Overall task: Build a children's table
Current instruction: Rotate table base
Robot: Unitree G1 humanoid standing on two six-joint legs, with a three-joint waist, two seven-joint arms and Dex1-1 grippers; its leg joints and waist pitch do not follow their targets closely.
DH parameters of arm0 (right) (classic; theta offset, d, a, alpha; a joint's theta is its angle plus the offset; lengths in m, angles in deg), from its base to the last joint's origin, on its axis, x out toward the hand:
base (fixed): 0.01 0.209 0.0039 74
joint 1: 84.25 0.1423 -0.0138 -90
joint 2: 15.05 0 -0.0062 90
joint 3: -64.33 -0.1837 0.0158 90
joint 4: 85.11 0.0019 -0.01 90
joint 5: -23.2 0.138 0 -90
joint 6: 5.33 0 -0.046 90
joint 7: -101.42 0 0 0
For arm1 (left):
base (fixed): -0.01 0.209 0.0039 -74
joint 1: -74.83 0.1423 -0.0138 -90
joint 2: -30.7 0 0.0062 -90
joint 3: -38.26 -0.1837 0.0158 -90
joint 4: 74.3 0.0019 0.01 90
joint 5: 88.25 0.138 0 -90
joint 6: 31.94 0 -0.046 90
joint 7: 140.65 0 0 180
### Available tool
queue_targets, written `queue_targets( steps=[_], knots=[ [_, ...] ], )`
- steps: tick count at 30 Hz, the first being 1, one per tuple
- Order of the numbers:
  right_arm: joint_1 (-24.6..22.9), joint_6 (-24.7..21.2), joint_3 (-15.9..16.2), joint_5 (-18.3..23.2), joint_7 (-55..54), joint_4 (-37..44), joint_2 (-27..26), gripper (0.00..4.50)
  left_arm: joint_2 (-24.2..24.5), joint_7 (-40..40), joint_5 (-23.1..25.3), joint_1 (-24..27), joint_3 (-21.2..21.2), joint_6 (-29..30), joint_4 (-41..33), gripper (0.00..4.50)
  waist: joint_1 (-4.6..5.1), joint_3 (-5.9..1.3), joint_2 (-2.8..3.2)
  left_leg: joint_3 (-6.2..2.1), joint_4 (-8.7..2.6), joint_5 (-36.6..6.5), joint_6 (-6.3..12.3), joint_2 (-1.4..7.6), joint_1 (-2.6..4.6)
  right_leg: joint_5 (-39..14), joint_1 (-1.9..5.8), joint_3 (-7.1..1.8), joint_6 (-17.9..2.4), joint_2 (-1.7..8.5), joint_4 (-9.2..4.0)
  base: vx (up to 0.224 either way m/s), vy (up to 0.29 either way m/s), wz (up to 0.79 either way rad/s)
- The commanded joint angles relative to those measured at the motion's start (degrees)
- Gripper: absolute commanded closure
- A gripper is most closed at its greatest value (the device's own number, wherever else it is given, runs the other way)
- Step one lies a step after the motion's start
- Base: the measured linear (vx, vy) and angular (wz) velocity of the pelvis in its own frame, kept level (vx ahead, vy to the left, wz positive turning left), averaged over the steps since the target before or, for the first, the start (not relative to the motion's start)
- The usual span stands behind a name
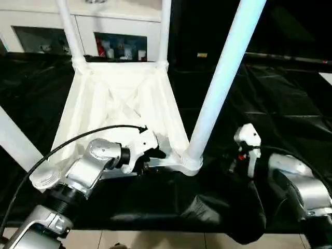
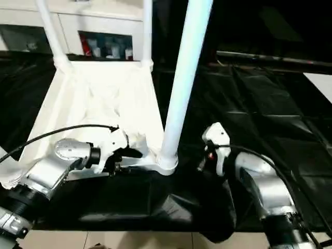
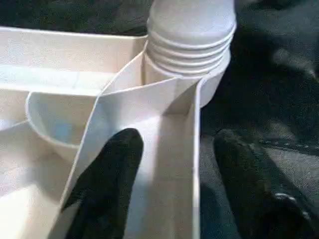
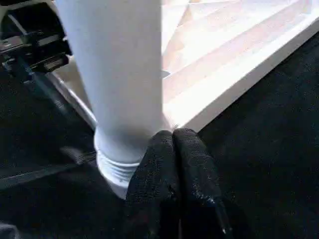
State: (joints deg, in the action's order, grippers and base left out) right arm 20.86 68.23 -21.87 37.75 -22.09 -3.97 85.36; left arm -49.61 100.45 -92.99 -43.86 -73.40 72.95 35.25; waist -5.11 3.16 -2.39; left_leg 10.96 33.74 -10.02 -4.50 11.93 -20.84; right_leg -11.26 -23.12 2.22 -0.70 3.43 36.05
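A large bench draped in wrinkled black cloth (image 1: 290, 114) carries the work. Behind it stands a white cabinet with glass doors (image 1: 119, 31), small items visible inside.

On the bench lies the white plastic rectangular tabletop (image 1: 122, 98), turned upside down so that its ribbed underside faces up. Long white tapered tube legs stand upright from its rounded corner sockets: two at the far corners (image 1: 70, 31) and (image 1: 165, 31), one at the near corner on the robot's right (image 1: 220, 78), and part of another (image 1: 15, 140) at the near left corner.

The left arm's silver forearm reaches in from the near side, and the left gripper (image 1: 155, 154) sits at the tabletop's near edge, just beside the socket of the near right leg. In the left wrist view its black fingers (image 3: 107, 184) are spread, one inside the rim wall on the ribbed underside and the other outside over the black cloth, so the rim lies between them; whether they press on it cannot be told.

The right gripper (image 4: 174, 144) hangs over the black cloth just to the right of that same leg, its fingers pressed together and holding nothing, with the tips close to the threaded base of the leg.
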Motion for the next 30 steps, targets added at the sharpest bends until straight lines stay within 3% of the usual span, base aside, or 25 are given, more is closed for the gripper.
queue_targets(
  steps=[1, 8, 17, 27, 30],
  knots=[
    [-0.63, -1.07, -0.11, 0.83, 0.03, 1.96, 0.71, 4.50, 0.85, 0.40, 1.43, 0.34, -0.74, 0.09, 1.29, 2.11, -0.31, -3.47, 0.35, -0.85, -3.85, -13.80, 0.32, 1.23, 0.60, -13.78, 2.64, -2.25, -9.35, 3.83, -5.13, 0.000, 0.000, 0.00],
    [-1.49, -3.63, -0.02, 1.70, -0.23, 4.85, 1.01, 4.50, 1.20, 1.16, 1.54, 0.85, -0.73, 0.42, 1.50, 2.64, -0.37, -3.45, 0.45, -0.86, -3.89, -13.59, 0.14, 1.24, 0.57, -13.41, 2.62, -2.29, -9.36, 3.85, -5.06, 0.000, 0.000, 0.00],
    [-1.99, -4.19, 1.32, 1.54, 0.90, 5.66, 1.39, 4.50, 1.70, 3.02, 1.72, 1.46, -1.62, 1.28, 1.00, 3.31, -0.37, -3.48, 0.34, -0.84, -3.86, -13.29, 0.18, 1.24, 0.56, -13.28, 2.61, -2.27, -9.38, 3.91, -5.05, 0.000, 0.000, 0.00],
    [-2.49, -2.06, 0.68, 1.10, 1.39, 4.66, 3.15, 4.50, 2.27, 4.56, 2.60, 1.62, -2.16, 1.60, 1.33, 4.18, -0.28, -3.46, 0.59, -0.82, -3.84, -13.50, 0.26, 1.25, 0.63, -12.73, 2.61, -2.28, -9.81, 3.88, -5.06, 0.000, 0.000, 0.00],
    [-2.90, -3.19, 0.17, 2.26, 2.45, 4.81, 3.52, 4.50, 2.56, 5.96, 2.48, 1.81, -2.59, 2.11, 0.92, 4.38, -0.39, -3.38, 0.66, -0.81, -3.84, -14.19, 0.34, 1.23, 0.70, -14.71, 2.56, -2.30, -9.42, 3.94, -5.27, 0.000, 0.000, 0.00]
  ],
)
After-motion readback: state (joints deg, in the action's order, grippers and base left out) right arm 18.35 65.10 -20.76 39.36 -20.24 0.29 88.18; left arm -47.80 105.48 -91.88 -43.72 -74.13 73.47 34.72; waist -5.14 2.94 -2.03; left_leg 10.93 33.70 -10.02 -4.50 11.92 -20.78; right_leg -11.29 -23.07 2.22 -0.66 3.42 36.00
